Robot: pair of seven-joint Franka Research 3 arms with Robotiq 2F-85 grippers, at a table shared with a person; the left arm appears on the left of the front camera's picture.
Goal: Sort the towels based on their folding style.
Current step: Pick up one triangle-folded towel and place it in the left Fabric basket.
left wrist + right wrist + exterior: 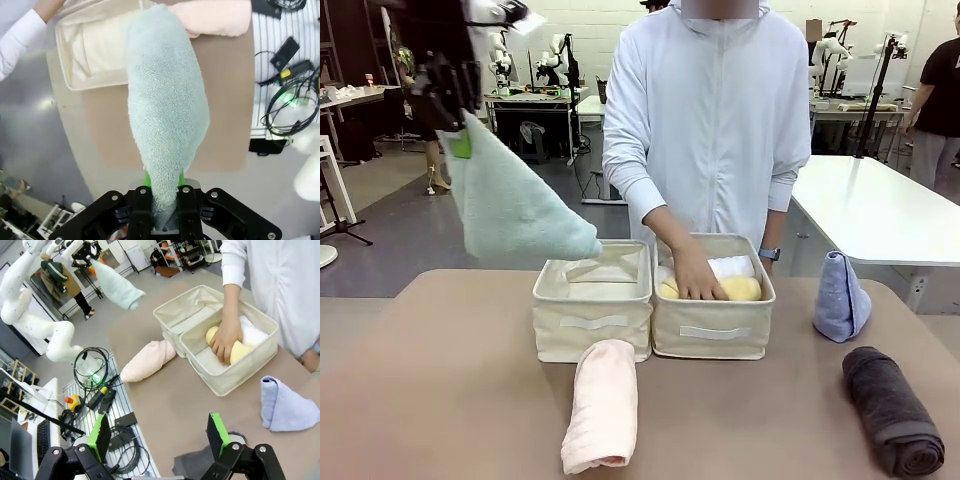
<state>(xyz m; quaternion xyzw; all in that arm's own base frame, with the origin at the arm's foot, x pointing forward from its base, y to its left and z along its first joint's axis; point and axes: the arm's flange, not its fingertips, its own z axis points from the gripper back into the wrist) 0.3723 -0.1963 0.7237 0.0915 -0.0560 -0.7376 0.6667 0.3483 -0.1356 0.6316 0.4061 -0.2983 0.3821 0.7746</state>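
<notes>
High at the table's left, my left gripper [457, 120] [164, 197] is shut on the tip of a sage-green cone towel [515, 205] [167, 100], which hangs above and left of the empty left bin [592, 322]. In the right bin [713, 335] lie a yellow towel [745, 289] and a white towel [732, 266]; the person's hand [695, 280] presses on the yellow one. A pink roll [603, 405] lies in front of the bins. A light-blue cone [840, 297] and a dark grey roll [890, 410] sit at the right. My right gripper [159, 432] is open above the grey roll [197, 460].
The person stands at the far edge behind the bins. A white table [880, 215] stands to the back right. In the right wrist view, cables and small devices [95, 390] lie on a rack beside the table's edge.
</notes>
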